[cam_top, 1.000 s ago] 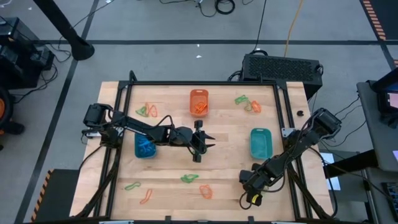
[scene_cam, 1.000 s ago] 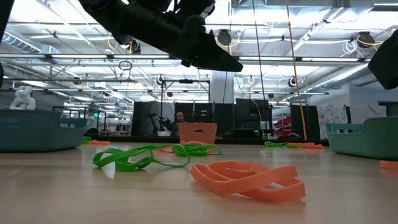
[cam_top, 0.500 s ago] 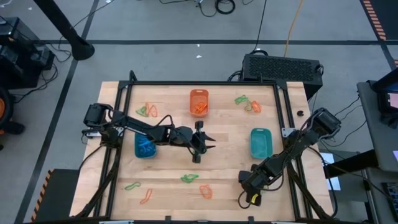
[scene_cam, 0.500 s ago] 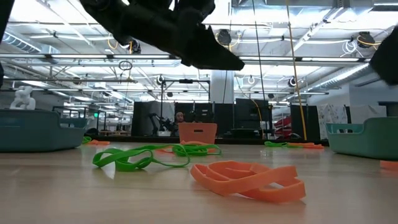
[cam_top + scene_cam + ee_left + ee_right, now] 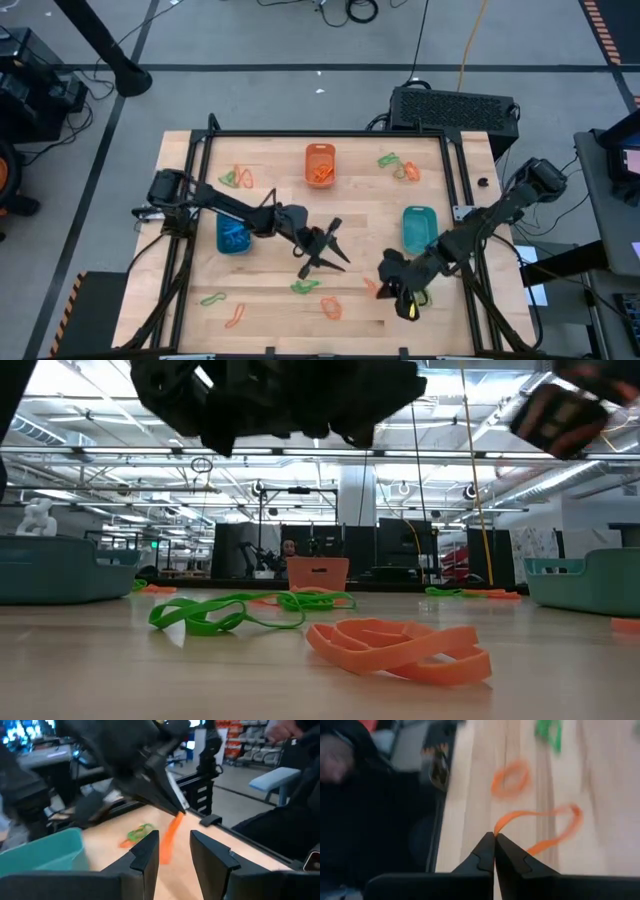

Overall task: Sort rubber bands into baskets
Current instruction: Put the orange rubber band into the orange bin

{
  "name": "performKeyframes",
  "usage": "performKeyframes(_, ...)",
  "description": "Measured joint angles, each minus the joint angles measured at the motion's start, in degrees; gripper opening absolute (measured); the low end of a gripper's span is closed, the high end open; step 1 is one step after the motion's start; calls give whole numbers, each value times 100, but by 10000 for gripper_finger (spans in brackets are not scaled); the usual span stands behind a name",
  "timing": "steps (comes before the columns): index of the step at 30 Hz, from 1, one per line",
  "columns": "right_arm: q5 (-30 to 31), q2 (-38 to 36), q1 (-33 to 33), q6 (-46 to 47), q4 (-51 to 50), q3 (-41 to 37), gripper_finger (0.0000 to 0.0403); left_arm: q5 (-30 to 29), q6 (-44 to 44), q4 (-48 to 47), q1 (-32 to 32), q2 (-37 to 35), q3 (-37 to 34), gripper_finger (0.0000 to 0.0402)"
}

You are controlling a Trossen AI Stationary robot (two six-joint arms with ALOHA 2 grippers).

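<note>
An orange rubber band [image 5: 540,827] hangs from my right claw [image 5: 494,840], pinched at 1 thin edge by the tips of fingers squeezed fully together, above the front right part of the table [image 5: 370,215]. With so little rubber caught, I judge it could slip free or snag on the way to the orange basket [image 5: 319,164] at the far middle. My left claw [image 5: 328,250] hovers half open and empty nearby, close enough to collide.

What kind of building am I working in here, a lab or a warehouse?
Most likely a large robotics lab or workshop hall: high open ceiling with strip lights and pipes, further equipment racks behind the wooden table, and black cables across the grey taped floor.
</note>
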Motion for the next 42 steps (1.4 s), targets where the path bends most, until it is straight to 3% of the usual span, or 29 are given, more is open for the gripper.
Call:
performKeyframes(7,-81,-87,-497,-836,554,2,0,-50,0,1011,-96,717,175,118)
performKeyframes(27,-232,-88,-1244,-1481,495,2,0,-67,0,723,-94,885,380,118)
performKeyframes(36,-229,-90,-1280,-1501,551,2,0,-911,3,591,-96,885,380,118)
performKeyframes(42,-192,-90,-1277,-1591,641,4,0,-920,4,591,-96,885,380,118)
